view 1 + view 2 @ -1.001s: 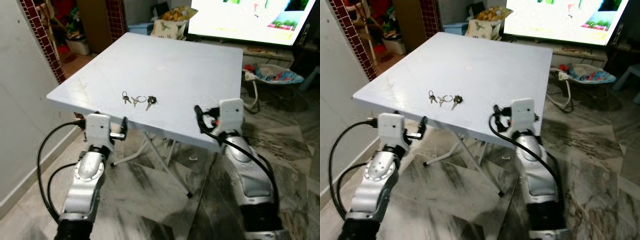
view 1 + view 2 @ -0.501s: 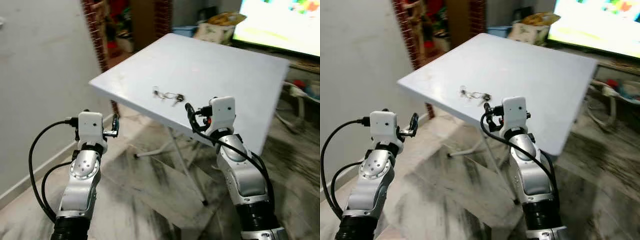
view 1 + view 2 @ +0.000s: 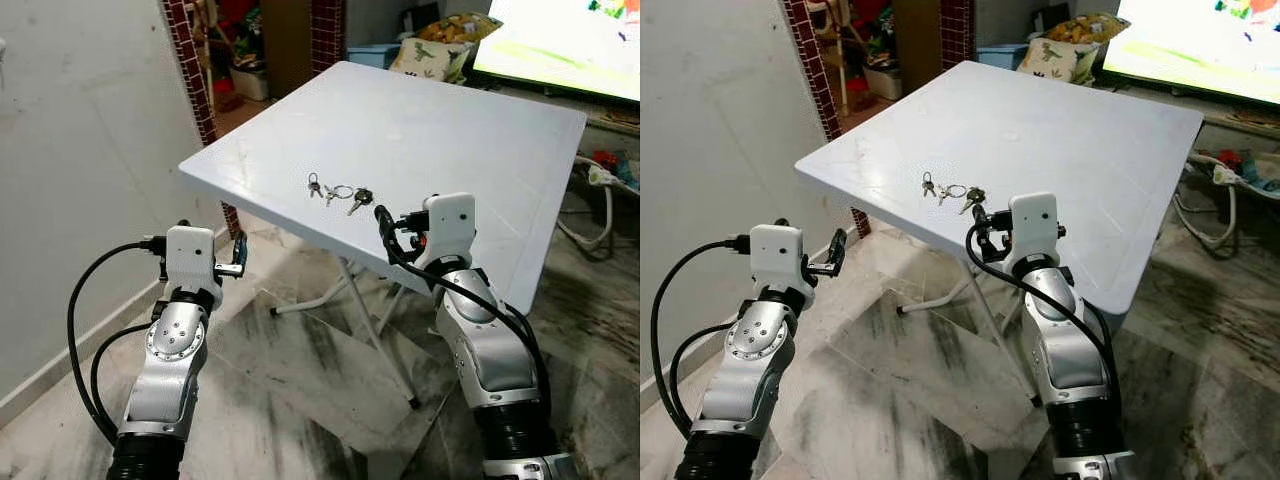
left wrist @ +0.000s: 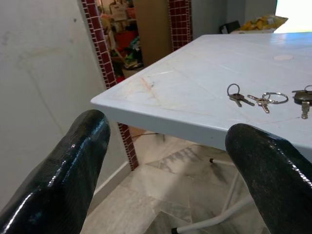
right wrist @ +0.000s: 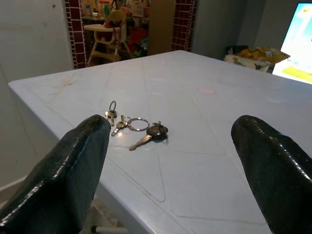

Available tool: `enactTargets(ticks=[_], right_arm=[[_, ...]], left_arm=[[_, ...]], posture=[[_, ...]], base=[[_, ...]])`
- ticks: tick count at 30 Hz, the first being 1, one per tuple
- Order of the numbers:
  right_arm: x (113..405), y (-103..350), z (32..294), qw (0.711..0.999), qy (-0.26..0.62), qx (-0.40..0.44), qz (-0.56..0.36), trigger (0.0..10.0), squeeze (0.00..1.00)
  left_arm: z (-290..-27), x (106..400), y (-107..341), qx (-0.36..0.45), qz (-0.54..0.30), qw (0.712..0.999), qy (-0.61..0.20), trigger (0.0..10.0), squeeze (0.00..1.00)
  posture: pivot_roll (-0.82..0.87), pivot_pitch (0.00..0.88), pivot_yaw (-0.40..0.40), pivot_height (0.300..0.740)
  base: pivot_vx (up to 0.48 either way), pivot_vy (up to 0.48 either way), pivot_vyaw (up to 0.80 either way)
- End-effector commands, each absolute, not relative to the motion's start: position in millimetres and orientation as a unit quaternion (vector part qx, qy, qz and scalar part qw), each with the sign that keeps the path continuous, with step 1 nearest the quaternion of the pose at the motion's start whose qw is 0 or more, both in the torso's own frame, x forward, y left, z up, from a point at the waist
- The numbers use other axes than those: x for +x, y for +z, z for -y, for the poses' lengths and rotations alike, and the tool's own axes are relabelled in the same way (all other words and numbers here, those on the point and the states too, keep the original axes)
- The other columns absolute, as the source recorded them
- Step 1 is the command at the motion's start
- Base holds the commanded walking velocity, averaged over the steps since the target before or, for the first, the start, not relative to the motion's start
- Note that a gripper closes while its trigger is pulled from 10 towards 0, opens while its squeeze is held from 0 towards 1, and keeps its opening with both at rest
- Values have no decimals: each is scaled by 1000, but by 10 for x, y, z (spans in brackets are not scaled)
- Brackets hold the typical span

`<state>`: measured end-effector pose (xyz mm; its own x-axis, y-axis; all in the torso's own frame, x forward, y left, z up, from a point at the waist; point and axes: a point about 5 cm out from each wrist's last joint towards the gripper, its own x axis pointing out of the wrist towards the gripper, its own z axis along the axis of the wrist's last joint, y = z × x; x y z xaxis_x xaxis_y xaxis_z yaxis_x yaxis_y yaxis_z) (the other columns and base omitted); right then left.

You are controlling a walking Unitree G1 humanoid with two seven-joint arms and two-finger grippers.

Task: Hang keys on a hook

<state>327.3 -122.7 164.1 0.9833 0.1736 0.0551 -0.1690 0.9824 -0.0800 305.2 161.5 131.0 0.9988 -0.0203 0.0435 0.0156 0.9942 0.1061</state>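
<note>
Keys [image 3: 335, 192] lie loose on the white table [image 3: 470, 130], near its front edge and toward the front-left corner, a small bunch on a ring with one dark-headed key at the right end. Against the view of a second ago the whole scene has swung: the table now sits off to the right and a grey wall and a red-tiled pillar [image 3: 193, 75] stand to the left, which reads as the robot turning or stepping, not the keys shifting; they hold the same spot on the table. The picture has also steadied after the blur of half a second ago, so the robot appears to have settled facing the table. No hook can be made out. The right gripper [image 5: 168, 161] hovers just short of the front edge, pointed at the keys, fingers spread wide and holding nothing. The left gripper [image 4: 170, 156] hangs off the front-left corner, higher than the tabletop, likewise wide apart and empty. In my judgement the pick-up is not yet begun, and the right gripper is the better placed for it.
</note>
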Motion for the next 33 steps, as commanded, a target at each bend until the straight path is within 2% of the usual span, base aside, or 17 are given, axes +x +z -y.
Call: enactTargets(ticks=[1,33], right_arm=[[3280,1674,1197,995,93,-32,36,10000,0],[3271,1663,1143,993,103,-46,37,10000,0]], left_arm=[[-1648,3045,1335,50,28,998,-9,10000,0],[-1594,3035,1316,40,24,999,-24,10000,0]], posture=[[1,0,28,740],[-5,0,36,740]], base=[[349,0,0],[419,0,0]])
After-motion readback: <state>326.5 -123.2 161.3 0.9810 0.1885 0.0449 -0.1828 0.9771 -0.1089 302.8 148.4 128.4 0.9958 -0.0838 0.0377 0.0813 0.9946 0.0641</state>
